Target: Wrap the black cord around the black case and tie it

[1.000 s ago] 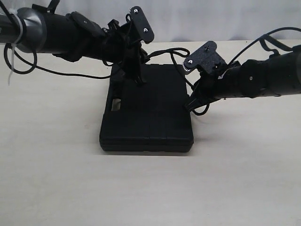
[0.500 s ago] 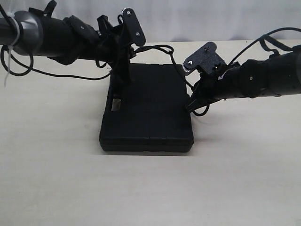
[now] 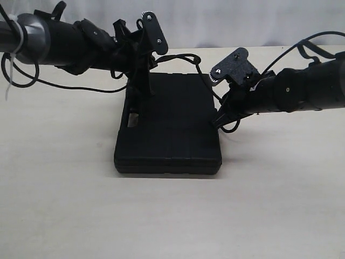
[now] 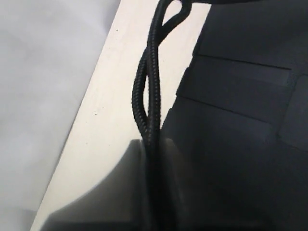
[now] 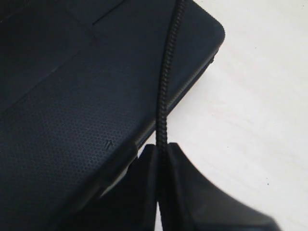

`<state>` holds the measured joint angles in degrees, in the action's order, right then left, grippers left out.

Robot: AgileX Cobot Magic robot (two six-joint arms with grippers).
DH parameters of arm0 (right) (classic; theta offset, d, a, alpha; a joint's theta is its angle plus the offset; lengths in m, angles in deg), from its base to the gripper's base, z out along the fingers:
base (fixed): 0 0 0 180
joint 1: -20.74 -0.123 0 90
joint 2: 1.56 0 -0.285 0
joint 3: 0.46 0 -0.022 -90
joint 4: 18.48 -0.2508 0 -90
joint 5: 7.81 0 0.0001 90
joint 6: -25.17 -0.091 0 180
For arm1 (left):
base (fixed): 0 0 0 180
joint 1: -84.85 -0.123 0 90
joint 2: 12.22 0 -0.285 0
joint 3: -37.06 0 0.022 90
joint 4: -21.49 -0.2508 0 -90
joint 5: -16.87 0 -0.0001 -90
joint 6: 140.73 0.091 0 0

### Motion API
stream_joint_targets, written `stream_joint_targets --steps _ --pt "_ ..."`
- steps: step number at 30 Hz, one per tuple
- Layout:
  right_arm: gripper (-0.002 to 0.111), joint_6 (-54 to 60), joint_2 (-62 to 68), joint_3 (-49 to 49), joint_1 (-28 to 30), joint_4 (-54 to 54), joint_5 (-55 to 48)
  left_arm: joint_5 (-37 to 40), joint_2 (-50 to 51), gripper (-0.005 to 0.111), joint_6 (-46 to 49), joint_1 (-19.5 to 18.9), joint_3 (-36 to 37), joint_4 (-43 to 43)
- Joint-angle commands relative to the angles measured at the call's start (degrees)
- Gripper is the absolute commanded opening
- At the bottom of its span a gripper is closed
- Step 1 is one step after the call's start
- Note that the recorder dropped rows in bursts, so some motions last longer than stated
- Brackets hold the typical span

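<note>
The black case [image 3: 167, 127] lies flat on the table, handle cutout at its left side. My left gripper [image 3: 144, 91] hangs over the case's far left corner, shut on two strands of the black cord [image 4: 147, 96] that run twisted together out of its fingertips [image 4: 155, 144] beside the case [image 4: 231, 120]. My right gripper [image 3: 218, 121] sits at the case's right edge, shut on a single strand of cord [image 5: 166, 77] that crosses the case corner [image 5: 72, 96]. Between the two grippers the cord [image 3: 183, 55] arcs behind the case's far edge.
The tan table [image 3: 64, 189] extends in front and to both sides of the case. A white backdrop [image 3: 242, 21] rises behind. Loose arm cables [image 3: 302, 46] hang at the left [image 3: 16, 70] and loop above the right arm.
My left gripper has shifted to the left over the case's far edge, carrying the cord with it. The right gripper and the case have stayed put.
</note>
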<state>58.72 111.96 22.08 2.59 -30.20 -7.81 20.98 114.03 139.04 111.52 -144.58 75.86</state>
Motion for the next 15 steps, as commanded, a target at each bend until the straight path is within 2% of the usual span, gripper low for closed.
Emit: stream_joint_targets --steps 1,11,15 --pt "0.004 0.07 0.06 0.05 0.07 0.37 0.31 1.51 -0.07 0.0 -1.13 0.07 -0.62 0.61" --pt "0.004 0.07 0.06 0.05 0.07 0.37 0.31 4.45 -0.5 0.0 0.48 0.57 -0.62 -0.6" --pt "0.004 0.07 0.06 0.05 0.07 0.37 0.63 9.65 -1.01 0.0 3.62 0.67 -0.62 -0.71"
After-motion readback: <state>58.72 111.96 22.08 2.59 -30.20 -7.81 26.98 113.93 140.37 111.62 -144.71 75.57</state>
